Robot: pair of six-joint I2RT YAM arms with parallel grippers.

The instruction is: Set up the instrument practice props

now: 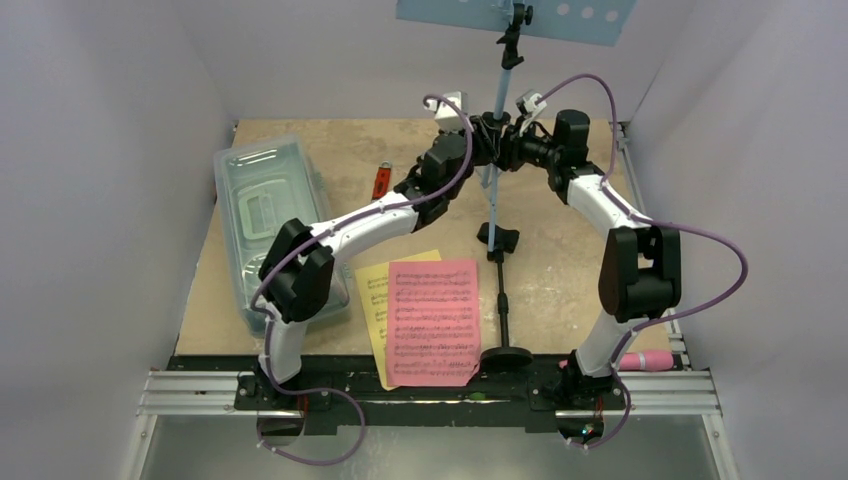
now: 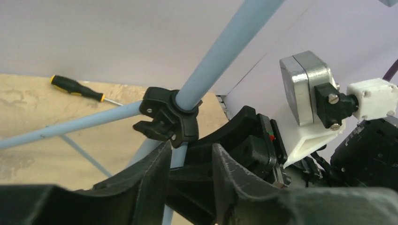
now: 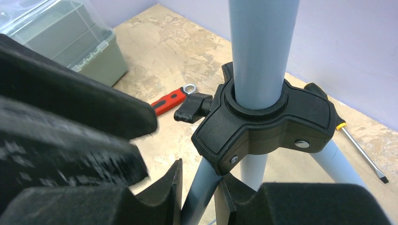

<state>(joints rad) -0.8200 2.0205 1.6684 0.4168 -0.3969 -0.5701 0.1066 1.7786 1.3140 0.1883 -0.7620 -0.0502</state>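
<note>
At the far left of the worktop you see the clear plastic box with its lid on, and just beside it, toward the back, the red-handled wrench. Your left arm reaches from its base over the box corner to the back middle. There the left gripper is partly open beside a light blue tube of the music stand, just under the black hub. The tube lies beyond the fingertips, so it has hold of nothing. In the left wrist view a screwdriver with a black and yellow handle lies on the worktop behind the stand legs. At the near middle the pink page lies flat on top of the yellow page, which shows at its left side and above it. The music stand rises at the back middle, between both grippers, and its perforated desk reaches the top edge of the overhead view. The black mic stand lies on the worktop right of the pages, with its round base near the front rail and its clip end pointing to the music stand. The right gripper comes from the right side and is closed on one leg tube under the hub; the tube fills the space between its fingers. The pink microphone lies at the near right edge, partly hidden behind the right arm.
</note>
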